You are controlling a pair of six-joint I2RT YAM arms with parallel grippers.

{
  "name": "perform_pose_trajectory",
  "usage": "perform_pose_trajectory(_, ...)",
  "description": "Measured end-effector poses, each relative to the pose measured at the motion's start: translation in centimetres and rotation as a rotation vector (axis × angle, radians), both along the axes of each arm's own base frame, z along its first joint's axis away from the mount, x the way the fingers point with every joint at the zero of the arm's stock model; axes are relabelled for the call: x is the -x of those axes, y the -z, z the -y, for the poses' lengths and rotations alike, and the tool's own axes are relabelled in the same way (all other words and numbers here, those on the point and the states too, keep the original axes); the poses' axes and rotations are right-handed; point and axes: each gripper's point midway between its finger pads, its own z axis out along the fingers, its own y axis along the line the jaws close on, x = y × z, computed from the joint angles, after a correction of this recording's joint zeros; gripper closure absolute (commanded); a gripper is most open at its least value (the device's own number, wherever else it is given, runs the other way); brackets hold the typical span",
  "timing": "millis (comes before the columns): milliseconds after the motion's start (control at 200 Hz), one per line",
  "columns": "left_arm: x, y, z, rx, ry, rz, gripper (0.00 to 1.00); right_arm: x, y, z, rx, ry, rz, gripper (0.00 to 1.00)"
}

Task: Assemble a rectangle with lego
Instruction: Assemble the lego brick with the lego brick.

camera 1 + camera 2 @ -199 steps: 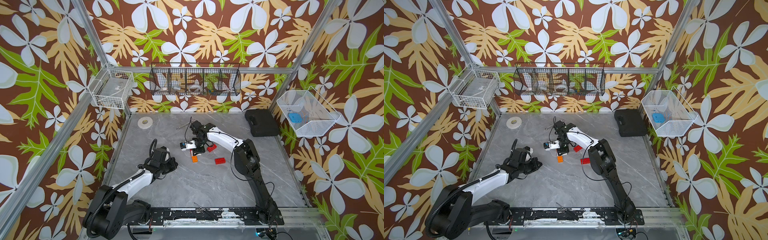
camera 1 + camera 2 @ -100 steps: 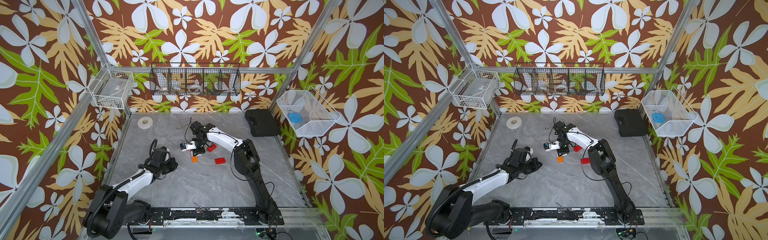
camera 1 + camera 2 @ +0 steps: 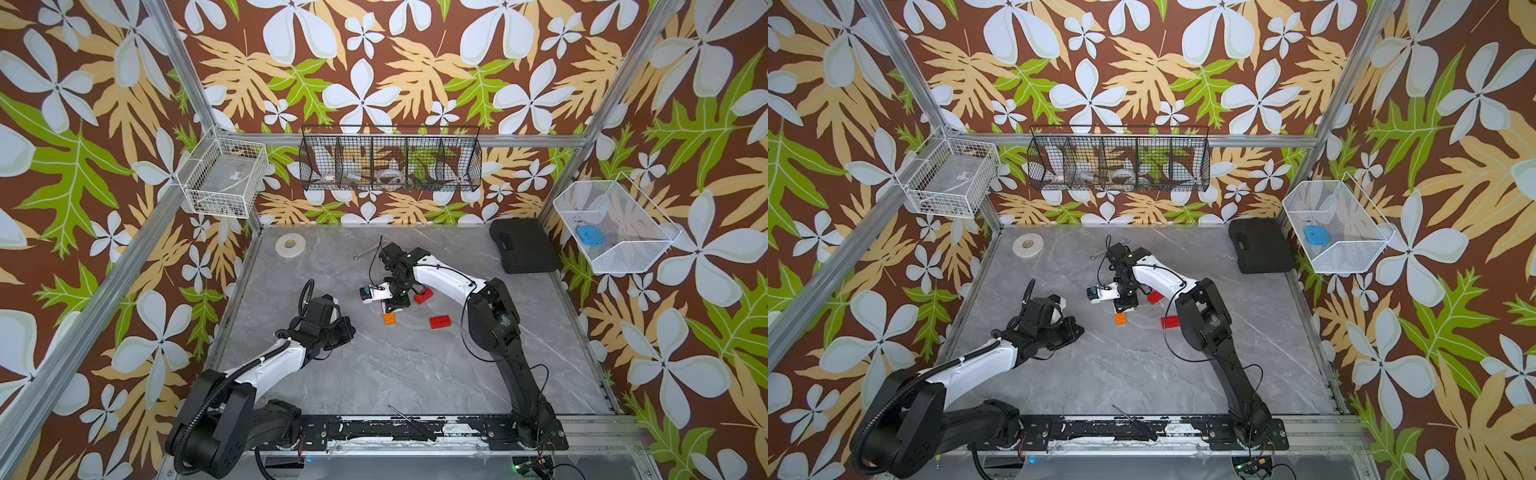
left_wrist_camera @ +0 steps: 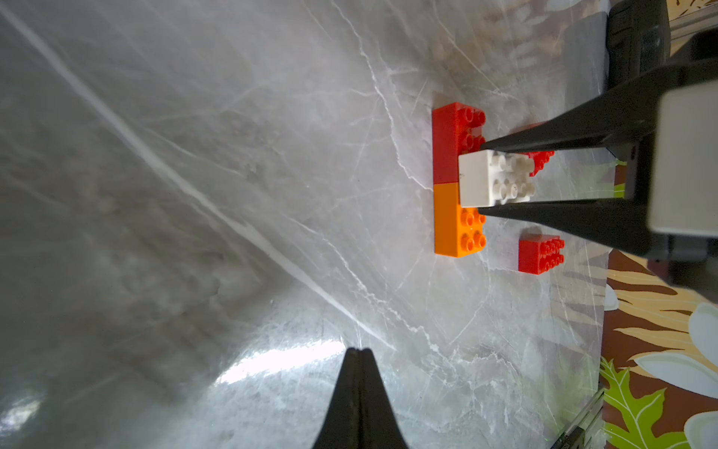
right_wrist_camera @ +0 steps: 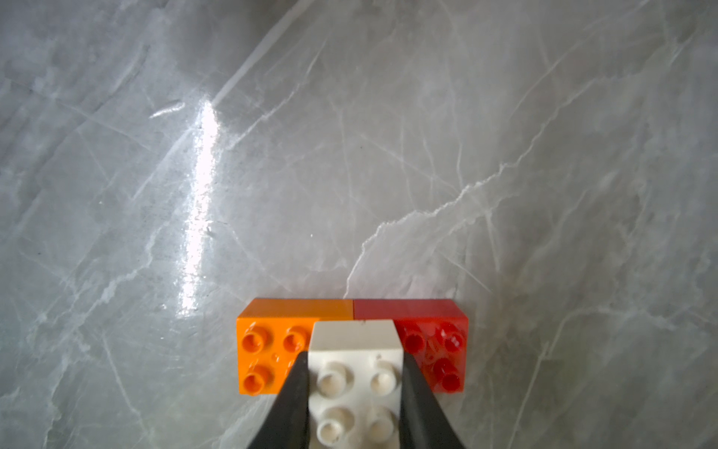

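White brick point(image 5: 355, 388) pinched by right gripper point(image 5: 353, 359) across orange brick point(image 5: 268, 350) and red brick point(image 5: 439, 346) seam. Next: press squarely, release. Left gripper point(image 4: 359, 352) closed tight, empty.

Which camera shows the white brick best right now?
Right wrist: the white brick fills the foreground, studs clear, held in the right gripper. Left wrist shows it smaller, from the side; top views mostly hide it.

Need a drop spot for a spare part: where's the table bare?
Biggest bare patch: front centre, between the left arm and right arm, nearer than the orange brick. Another: outside the right arm, in front of the black case. Crowded: middle, where the right fingers hold the white brick, two loose red bricks beside.
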Motion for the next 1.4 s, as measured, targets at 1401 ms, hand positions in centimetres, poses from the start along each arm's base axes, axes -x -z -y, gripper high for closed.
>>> perform_pose_trajectory(1401,0.2,-0.5,0.0,-0.002,0.013,0.028,0.97,0.0,0.3,-0.2,0.108,0.030,0.080,0.72)
